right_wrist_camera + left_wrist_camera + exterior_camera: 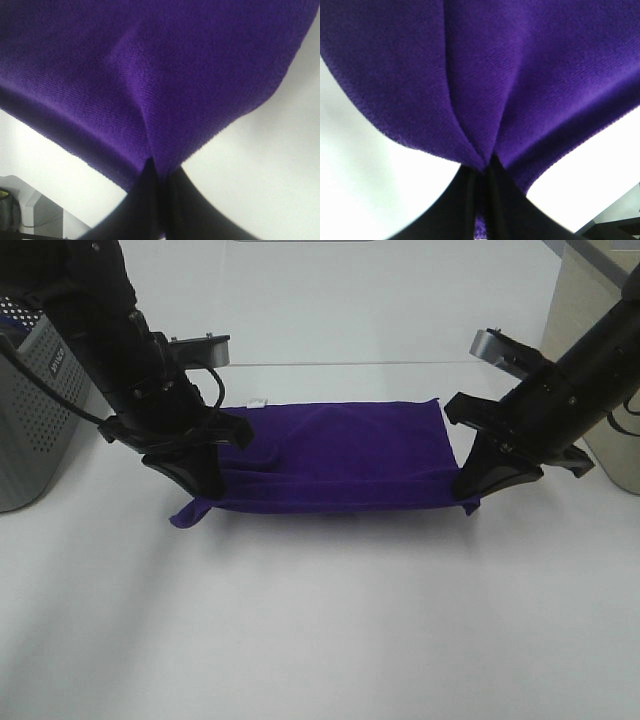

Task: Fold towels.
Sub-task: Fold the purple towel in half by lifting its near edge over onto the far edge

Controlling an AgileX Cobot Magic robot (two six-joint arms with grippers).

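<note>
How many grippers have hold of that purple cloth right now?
2. The left gripper is shut on the near left corner of the towel, the right gripper on its near right corner. No other gripper is in view.

Matt, finely woven purple cloth towel on smooth white table.

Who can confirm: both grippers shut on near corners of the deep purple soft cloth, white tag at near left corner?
Not quite: exterior high shows the small white tag at the far left corner of the deep purple soft cloth. Rest holds.
</note>
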